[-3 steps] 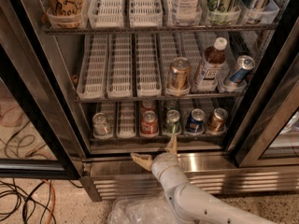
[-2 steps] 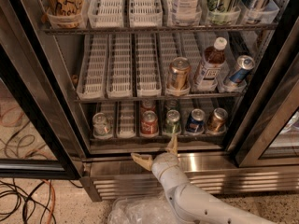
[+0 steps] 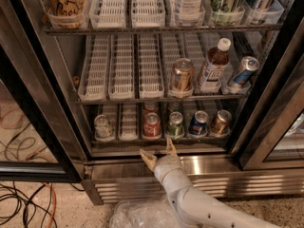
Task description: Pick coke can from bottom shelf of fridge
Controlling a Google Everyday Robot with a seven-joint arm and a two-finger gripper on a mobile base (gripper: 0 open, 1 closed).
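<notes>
Pincer (image 3: 160, 154) hangs spread wide and empty just below the coke can (image 3: 152, 126), which stands on the bottom shelf (image 3: 128, 142) of the fridge (image 3: 204, 168), the green can (image 3: 175, 125) just right of it.

Warm, dim indoor light w/ a yellow-brown cast. The fridge (image 3: 69, 80) interior is brightest mid-frame. The bottom shelf (image 3: 128, 125) sits in shade, w/ its cans lit mainly on their tops. The coke can (image 3: 152, 125) reads dull red. Glare streaks run along the steel base grille (image 3: 237, 186). The pale pincer (image 3: 156, 150), fingers spread, is just below the shelf's front edge and catches light from above. The door frame (image 3: 271, 89) goes near black. Upright lines lean outward twd the edges.
</notes>
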